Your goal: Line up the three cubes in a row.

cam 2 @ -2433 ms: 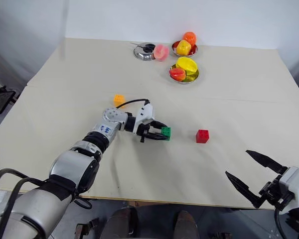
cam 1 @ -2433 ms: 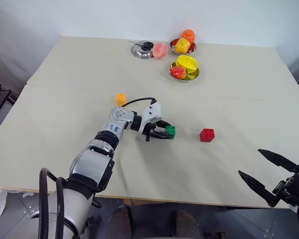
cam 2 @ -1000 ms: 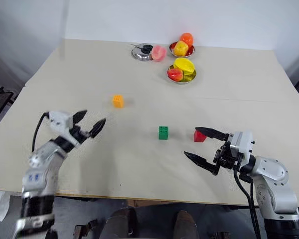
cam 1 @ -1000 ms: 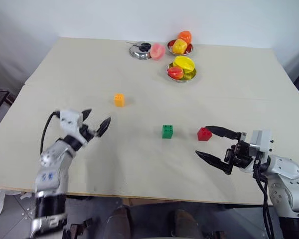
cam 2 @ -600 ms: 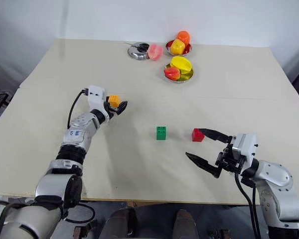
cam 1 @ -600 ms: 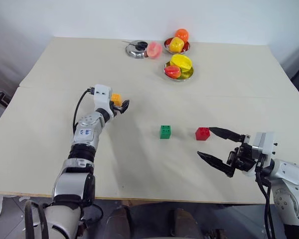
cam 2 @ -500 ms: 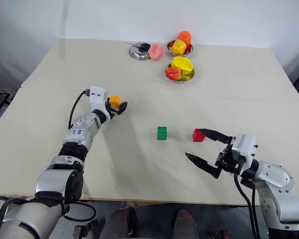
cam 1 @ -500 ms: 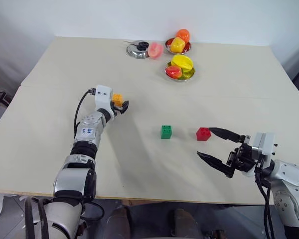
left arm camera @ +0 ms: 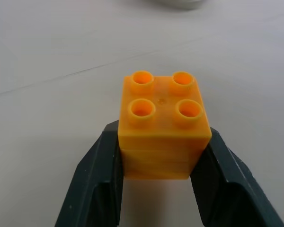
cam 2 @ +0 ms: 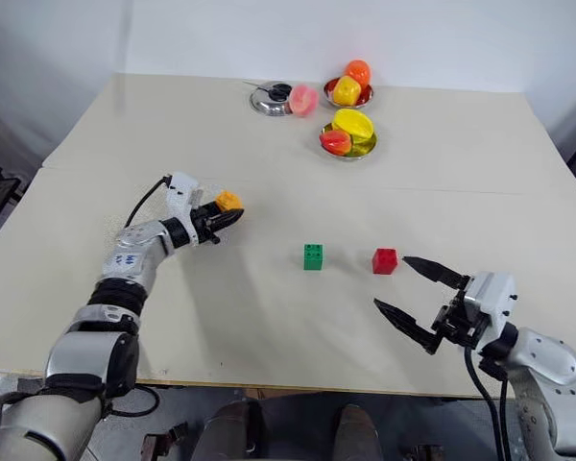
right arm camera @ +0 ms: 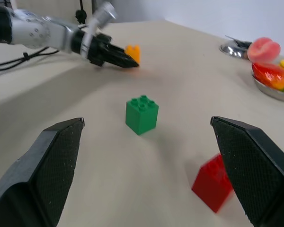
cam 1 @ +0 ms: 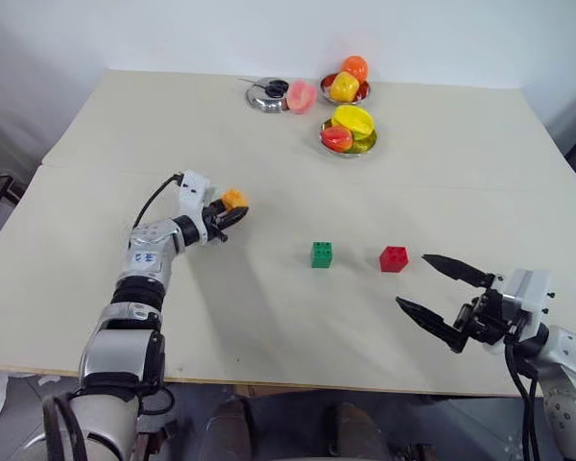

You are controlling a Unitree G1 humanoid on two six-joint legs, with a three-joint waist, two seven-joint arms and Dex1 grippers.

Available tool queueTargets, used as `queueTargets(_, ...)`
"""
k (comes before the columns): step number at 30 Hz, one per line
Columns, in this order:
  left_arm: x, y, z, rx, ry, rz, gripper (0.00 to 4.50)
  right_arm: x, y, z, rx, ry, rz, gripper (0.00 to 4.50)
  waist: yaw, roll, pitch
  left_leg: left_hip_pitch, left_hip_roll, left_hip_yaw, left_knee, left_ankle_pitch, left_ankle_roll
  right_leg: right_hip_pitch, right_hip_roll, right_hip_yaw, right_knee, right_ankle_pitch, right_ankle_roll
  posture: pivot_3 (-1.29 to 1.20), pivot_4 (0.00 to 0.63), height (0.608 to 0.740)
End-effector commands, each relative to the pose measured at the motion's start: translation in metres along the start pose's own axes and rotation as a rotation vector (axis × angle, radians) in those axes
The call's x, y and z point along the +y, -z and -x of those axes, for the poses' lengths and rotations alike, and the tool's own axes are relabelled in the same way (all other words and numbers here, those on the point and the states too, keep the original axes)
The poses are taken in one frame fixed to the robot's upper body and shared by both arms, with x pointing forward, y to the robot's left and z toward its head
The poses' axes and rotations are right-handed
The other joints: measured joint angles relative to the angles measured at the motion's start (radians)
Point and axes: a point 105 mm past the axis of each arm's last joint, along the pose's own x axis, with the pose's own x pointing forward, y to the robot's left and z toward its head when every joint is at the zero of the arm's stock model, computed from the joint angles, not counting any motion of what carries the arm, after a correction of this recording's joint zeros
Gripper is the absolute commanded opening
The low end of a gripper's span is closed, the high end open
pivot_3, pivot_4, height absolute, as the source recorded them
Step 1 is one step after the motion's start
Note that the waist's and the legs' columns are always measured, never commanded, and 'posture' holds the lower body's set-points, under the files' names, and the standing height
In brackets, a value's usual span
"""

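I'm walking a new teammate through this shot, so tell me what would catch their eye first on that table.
First, the orange-yellow cube clamped between the left gripper's black fingers, on the table's left side. Next, the green cube and red cube standing side by side but apart mid-table, with the right gripper gaping open just short of the red one. Bright toy fruits in steel bowls sit at the far edge.
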Motion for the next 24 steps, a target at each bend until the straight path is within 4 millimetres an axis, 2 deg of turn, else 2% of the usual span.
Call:
queueTargets(1, -0.037, -0.014, 0.009, -0.016, 0.366, -0.249, 1.52, 0.001, -0.015, 0.005, -0.017, -0.008, 0.066, 4.5, 0.001, 0.0, 0.0, 0.0, 0.0, 0.0, 0.0, 0.0, 0.0, 0.0, 0.0, 0.0, 0.0, 0.0, 0.0, 0.0, 0.15, 0.74)
queueTargets(3, -0.048, -0.003, 0.013, 0.063, 0.505, -0.291, 1.52, 0.001, -0.016, 0.007, -0.008, -0.006, 0.067, 4.5, 0.001, 0.0, 0.0, 0.0, 0.0, 0.0, 0.001, 0.0, 0.0, 0.0, 0.0, 0.0, 0.0, 0.0, 0.0, 0.0, 0.15, 0.74)
queueTargets(7, -0.053, 0.007, 0.005, 0.145, 0.579, -0.326, 1.52, 0.003, -0.017, 0.009, -0.004, -0.005, 0.067, 4.5, 0.004, 0.0, 0.0, 0.0, 0.0, 0.0, 0.002, 0.0, 0.0, 0.0, 0.0, 0.0, 0.0, 0.0, 0.0, 0.0, 0.15, 0.74)
queueTargets(11, -0.05, 0.011, -0.005, 0.148, 0.53, -0.305, 1.52, 0.005, -0.017, 0.008, -0.004, -0.006, 0.062, 4.5, 0.002, 0.0, 0.0, -0.001, 0.0, -0.001, 0.002, 0.0, 0.0, 0.0, 0.0, 0.0, 0.0, 0.0, 0.0, 0.0, 0.15, 0.74)
queueTargets(15, -0.049, 0.023, -0.005, 0.236, 0.535, -0.305, 1.52, 0.007, -0.017, 0.01, 0.007, -0.006, 0.059, 4.5, 0.002, 0.0, 0.0, -0.001, 0.0, -0.001, 0.002, 0.0, 0.0, 0.0, 0.0, 0.0, 0.0, 0.0, 0.0, 0.0, 0.15, 0.74)
queueTargets(24, -0.039, 0.024, -0.005, 0.266, 0.476, -0.263, 1.52, 0.011, -0.017, 0.012, 0.014, 0.002, 0.051, 4.5, 0.0, 0.0, 0.0, 0.0, 0.001, -0.001, 0.003, 0.0, 0.001, 0.0, 0.0, 0.0, 0.002, 0.0, 0.0, 0.0, 0.15, 0.74)
